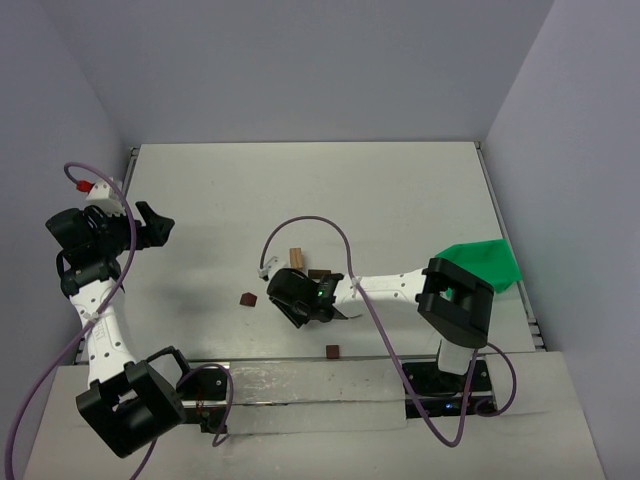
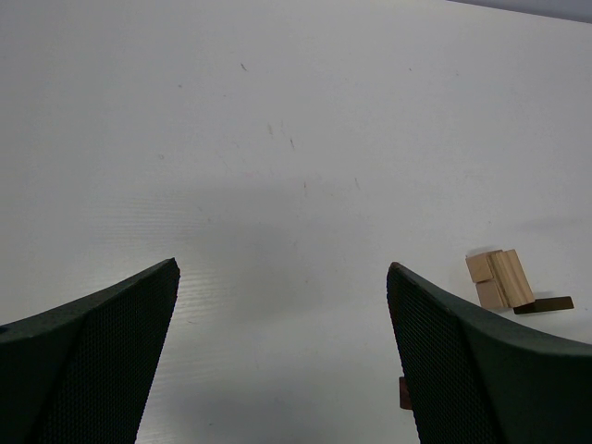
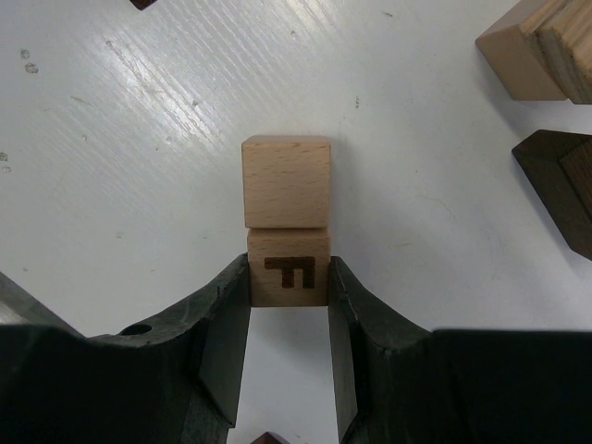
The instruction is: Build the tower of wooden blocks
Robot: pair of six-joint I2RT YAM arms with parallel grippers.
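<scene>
**A:** The right gripper [image 3: 289,268] is down low over the middle of the table [image 1: 400,190], clenched on a marked tan cube [image 3: 277,242]. That's light wood with a dark burnt-in mark on the face toward the wrist camera.

**B:** Both fingers [image 3: 222,314] press flat against its sides. A plain tan cube [image 3: 286,180] sits hard against its far face, edges lined up and touching.

**A:** Stacked, or laid end to end?

**B:** I can't tell from the wrist view. From the top camera the gripper's body hides that pair completely.

**A:** So the tower's pieces are all mid-table. At the upper right of the wrist view there's a tan cluster [image 3: 527,46], cut off by the frame. A dark brown brick [image 3: 555,185] lies just beside it, and both are apart from the gripped pair.

**B:** Two loose ones show from above. The left dark cube [image 1: 247,299] lies just left of the gripper, and the near dark cube [image 1: 332,351] is closer to the arm bases.

**A:** And the left gripper [image 2: 282,277]?

**B:** Released, with its jaws spread wide and only bare table showing in the gap. It hangs at the table's left side, well apart from the blocks.

**A:** The green bin [image 1: 485,262] sits at the right edge, beside the right arm.
</scene>
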